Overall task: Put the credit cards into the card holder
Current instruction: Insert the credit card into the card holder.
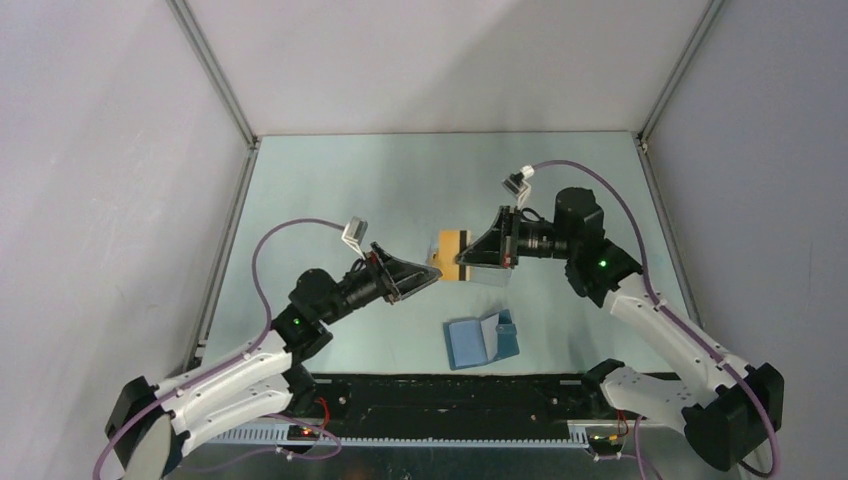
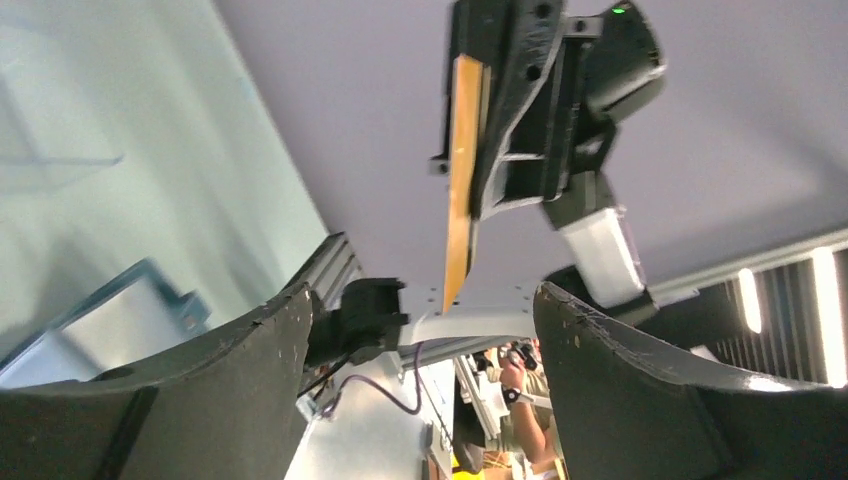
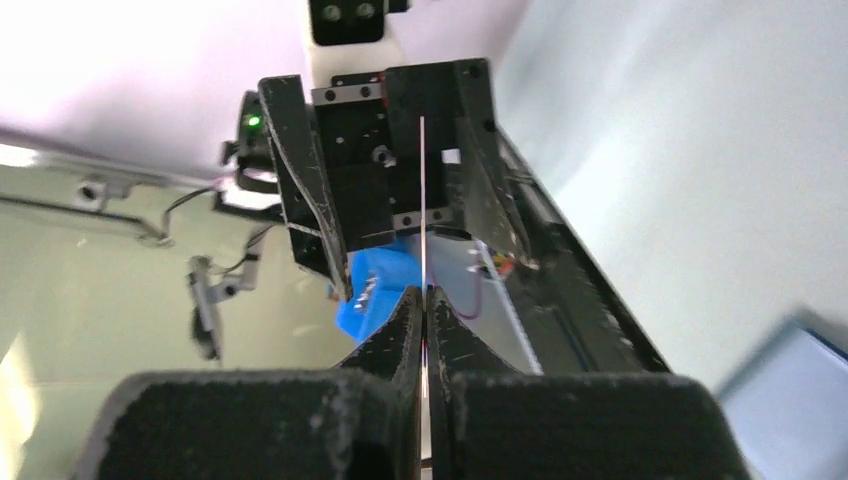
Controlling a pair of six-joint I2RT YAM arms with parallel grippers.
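Observation:
An orange-gold credit card [image 1: 451, 244] with a black stripe is held in the air above the table's middle. My right gripper [image 1: 468, 256] is shut on its right edge. In the right wrist view [image 3: 423, 296] the card [image 3: 423, 180] shows edge-on between the closed fingers. My left gripper [image 1: 432, 273] is open and faces the card's left edge. In the left wrist view the card [image 2: 460, 170] hangs just beyond the gap between the spread fingers [image 2: 430, 310]. The blue card holder [image 1: 470, 345] lies open on the table in front, with its pale flap raised. It also shows in the left wrist view [image 2: 130, 310] and the right wrist view [image 3: 375, 290].
The pale green table [image 1: 380, 190] is enclosed by grey walls on three sides. A black rail [image 1: 450, 395] runs along the near edge between the arm bases. A blurred pale blue rectangle [image 3: 790, 390] sits at the right wrist view's lower right.

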